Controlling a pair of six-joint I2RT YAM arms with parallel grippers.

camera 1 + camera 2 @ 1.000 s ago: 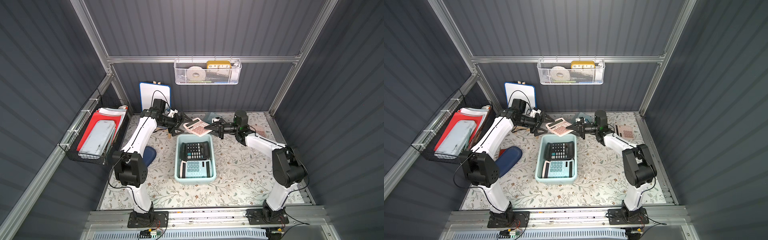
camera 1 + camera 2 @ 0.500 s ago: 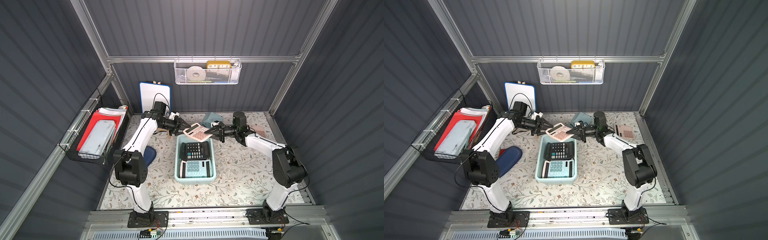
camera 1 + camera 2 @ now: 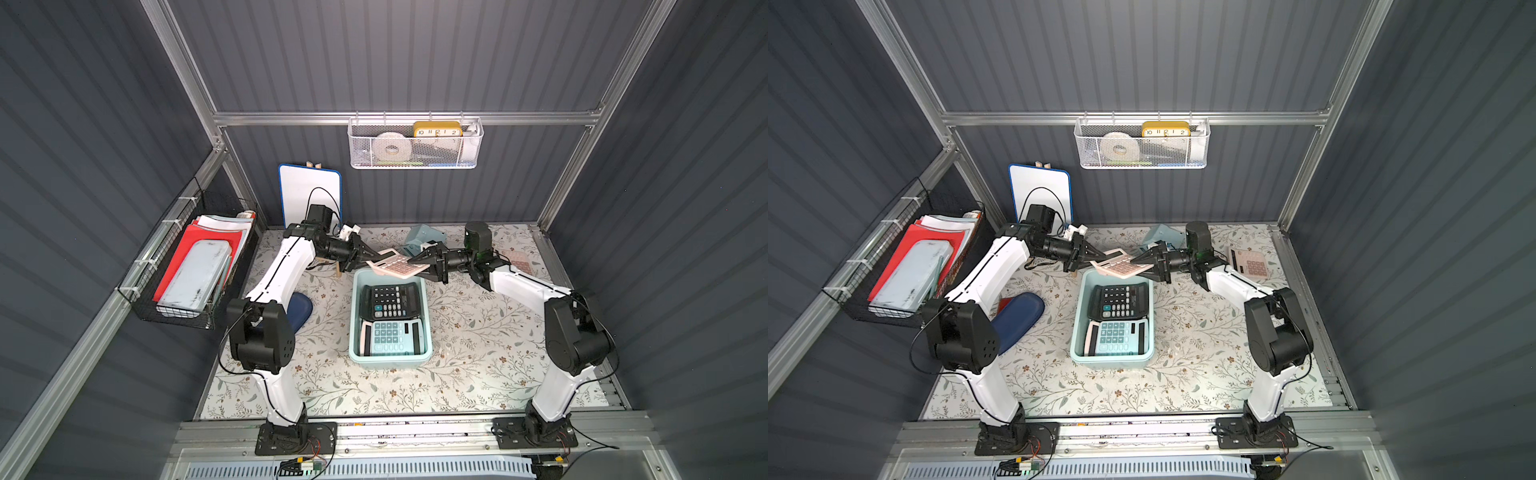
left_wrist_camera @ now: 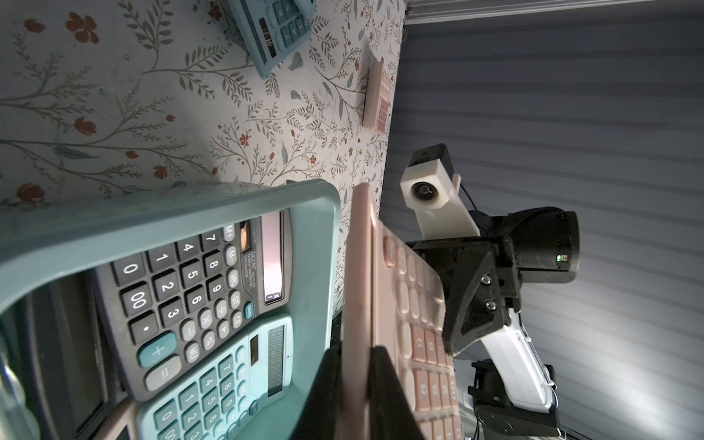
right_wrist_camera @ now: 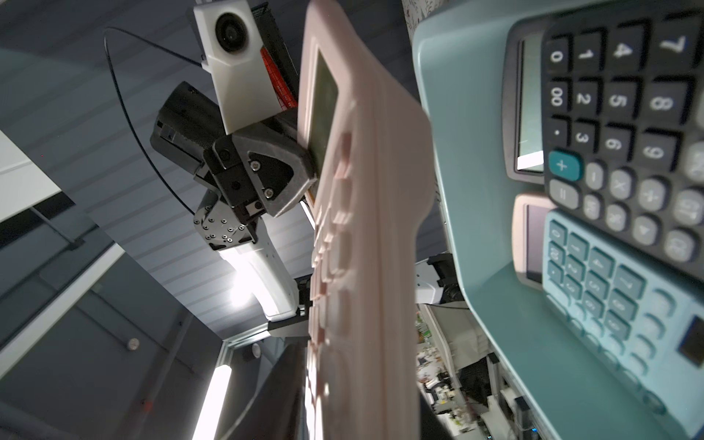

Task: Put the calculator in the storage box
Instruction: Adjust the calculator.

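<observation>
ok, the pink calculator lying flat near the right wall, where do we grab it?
Pinch its two long edges, coming straight down: the pink calculator lies flat on the mat, keys up, so only its thin sides can be gripped.

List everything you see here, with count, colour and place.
storage box: one, mint green, table centre
pink calculator: one, held aloft by the box's far rim
black calculator: one, box's far end
light-blue calculator: one, box's near end
teal calculator: one, table behind the box
second pink calculator: one, table's far right corner
mesh basket: one, white, back wall; holds tape roll, yellow clock
wire basket: one, black, left wall; holds red folders, pale case
whiteboard: one, blue-framed, back left
pouch: one, navy, beside left arm
left gripper: one, black, shut on the pink calculator
right gripper: one, black, at its other end; grip unclear
</observation>
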